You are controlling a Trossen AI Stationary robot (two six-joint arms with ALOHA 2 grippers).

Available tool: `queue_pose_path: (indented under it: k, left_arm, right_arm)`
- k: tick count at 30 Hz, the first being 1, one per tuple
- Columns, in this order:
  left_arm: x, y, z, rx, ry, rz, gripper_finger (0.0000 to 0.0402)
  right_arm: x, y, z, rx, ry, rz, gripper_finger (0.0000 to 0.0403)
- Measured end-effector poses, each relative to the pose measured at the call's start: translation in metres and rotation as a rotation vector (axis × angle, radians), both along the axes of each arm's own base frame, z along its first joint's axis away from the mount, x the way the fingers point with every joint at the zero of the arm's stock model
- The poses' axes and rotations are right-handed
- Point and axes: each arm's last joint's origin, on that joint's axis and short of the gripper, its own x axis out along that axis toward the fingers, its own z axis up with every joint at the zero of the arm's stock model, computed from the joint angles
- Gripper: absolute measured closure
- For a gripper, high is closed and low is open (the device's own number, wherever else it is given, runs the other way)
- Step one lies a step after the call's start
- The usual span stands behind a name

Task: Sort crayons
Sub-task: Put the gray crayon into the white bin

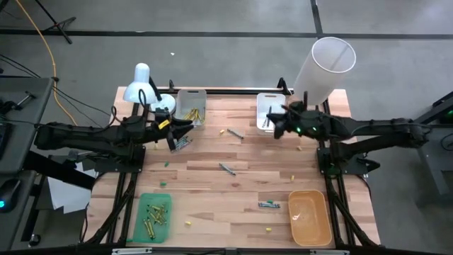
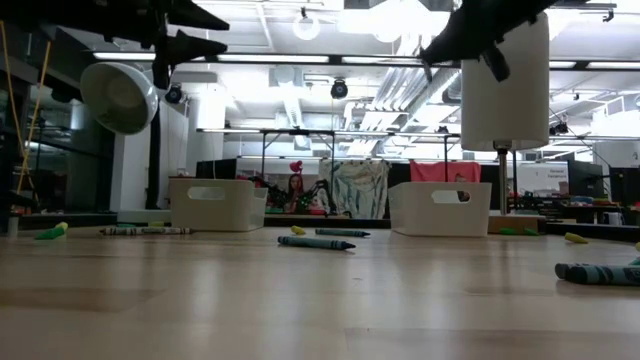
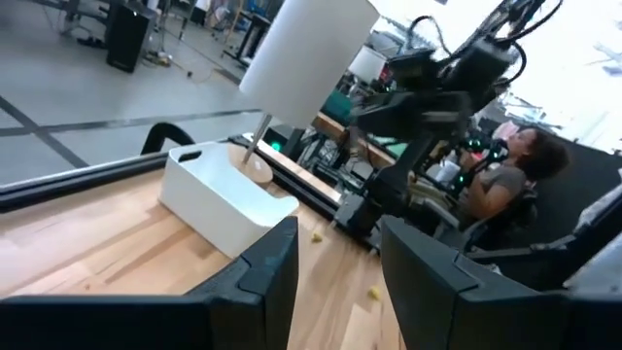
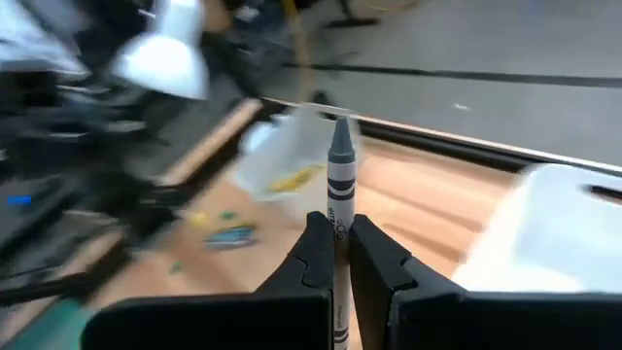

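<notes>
**Right arm carrying a grey crayon toward the back bins**

Table [image 1: 212, 191]: wooden top with bins at the corners. Two white bins at the back: the left white bin [image 1: 191, 106] has yellow crayons in it, the right white bin [image 1: 267, 108] sits under the right arm's end. Green tray [image 1: 153, 216] front left holds crayons; orange tray [image 1: 310, 216] front right, contents not clear.

Right gripper [image 4: 335, 255]: jaws clamped tight on a grey crayon [image 4: 339, 185], held above the table by the right white bin. Crayon's long axis runs straight out along the fingers, tip pointing forward, away from the wrist.

Left gripper [image 3: 335, 267]: hangs above the table near the left white bin, fingers spread with a clear gap, nothing between them.

Step, as I read it: transport and drop of the grey crayon. Next move calls for centring over the right white bin, then letting go so it falls lengthwise inside the walls.

Loose crayons [image 1: 227, 168] lie mid-table, well apart, more near the front by the orange tray. Long axes mixed, most lying flat at a slant.
</notes>
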Motion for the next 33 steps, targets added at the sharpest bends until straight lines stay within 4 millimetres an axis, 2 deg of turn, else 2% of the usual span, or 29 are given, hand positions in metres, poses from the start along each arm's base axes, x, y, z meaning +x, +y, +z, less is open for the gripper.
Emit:
queue_pose_path:
  k: [4,9,14,19,23,27,33]
  left_arm:
    - [0.0,0.0,0.003,0.002,-0.032,0.004,0.027]
    - [0.0,0.0,0.004,-0.019,-0.044,0.004,0.027]
    - [0.0,0.0,0.004,-0.046,-0.052,0.003,0.0271]
    - [0.0,0.0,0.004,-0.066,-0.06,0.003,0.0271]
    - [0.0,0.0,0.004,-0.073,-0.064,0.0,0.0271]
    - [0.0,-0.001,0.004,-0.073,-0.068,-0.01,0.0271]
    - [0.0,-0.002,0.004,-0.088,-0.072,-0.015,0.0271]
  right_arm:
    - [0.007,-0.033,-0.015,0.036,0.177,-0.153,0.0402]
    - [0.014,-0.074,-0.056,0.22,0.358,-0.313,0.0402]
    - [0.028,-0.102,-0.094,0.347,0.45,-0.344,0.0402]
    - [0.038,-0.116,-0.124,0.439,0.474,-0.401,0.0402]
    - [0.04,-0.122,-0.14,0.499,0.481,-0.467,0.0402]
    - [0.041,-0.124,-0.149,0.553,0.48,-0.525,0.0402]
    - [0.043,-0.125,-0.152,0.588,0.437,-0.558,0.04]
